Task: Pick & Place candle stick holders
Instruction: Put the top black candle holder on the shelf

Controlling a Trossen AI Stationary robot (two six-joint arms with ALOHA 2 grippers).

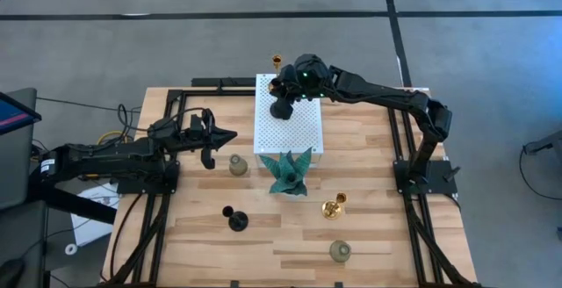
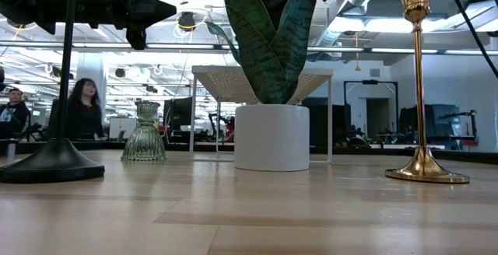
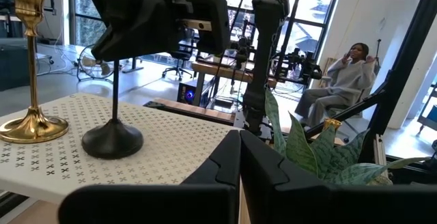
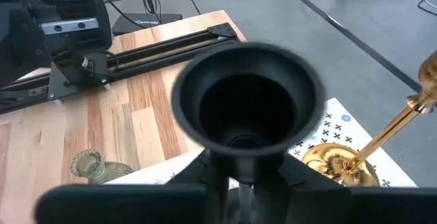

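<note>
A black candle stick holder (image 3: 113,138) stands upright on the white perforated platform (image 1: 303,134) at the table's far middle. My right gripper (image 1: 284,90) is shut on it from above. A gold holder (image 1: 277,61) stands on the platform's far left corner. My left gripper (image 1: 226,136) hovers shut and empty left of the platform. On the table stand two grey-green glass holders (image 1: 237,164) (image 1: 341,251), a second black holder (image 1: 237,219) and a second gold holder (image 1: 334,207). My right gripper pinches the black holder's thin stem just under its cup (image 4: 247,101) between its two fingers (image 4: 205,169). The fingers come slanting down from above and lie across the stem. The holder is upright, with its round base (image 3: 113,141) on the white platform.
A teal spiky plant (image 1: 288,172) in a white pot (image 2: 272,137) stands at the platform's near edge. Black frame rails (image 1: 167,191) run along both table sides. People sit in the room beyond the table (image 3: 341,74).
</note>
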